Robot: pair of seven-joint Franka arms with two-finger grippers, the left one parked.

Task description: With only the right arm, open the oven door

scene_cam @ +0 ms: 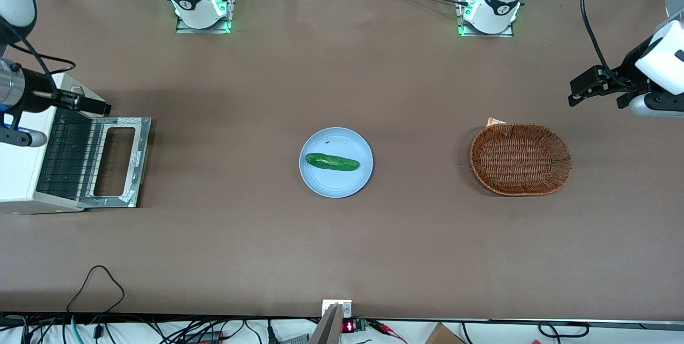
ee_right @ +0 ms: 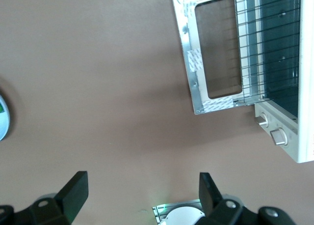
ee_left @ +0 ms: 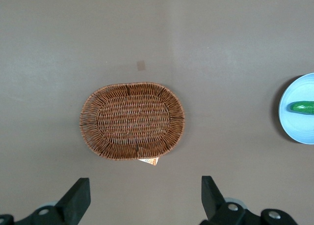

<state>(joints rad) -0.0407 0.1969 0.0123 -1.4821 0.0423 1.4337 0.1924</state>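
Note:
The cream-white toaster oven [scene_cam: 21, 173] stands at the working arm's end of the table. Its oven door [scene_cam: 140, 159] lies folded down flat on the table, silvery inner frame up, with the wire rack [scene_cam: 69, 157] showing in the open mouth. The right arm's gripper [scene_cam: 96, 105] hovers above the oven's edge farther from the front camera, apart from the door. In the right wrist view the gripper [ee_right: 142, 185] is open and empty, high over bare table, with the door [ee_right: 185, 48] and the knob panel [ee_right: 274, 131] off to one side.
A light blue plate [scene_cam: 335, 186] with a green cucumber [scene_cam: 331, 162] sits mid-table. A wicker basket [scene_cam: 520, 158] lies toward the parked arm's end and also shows in the left wrist view [ee_left: 132, 121]. The arm bases [scene_cam: 200, 2] stand along the table edge farthest from the front camera.

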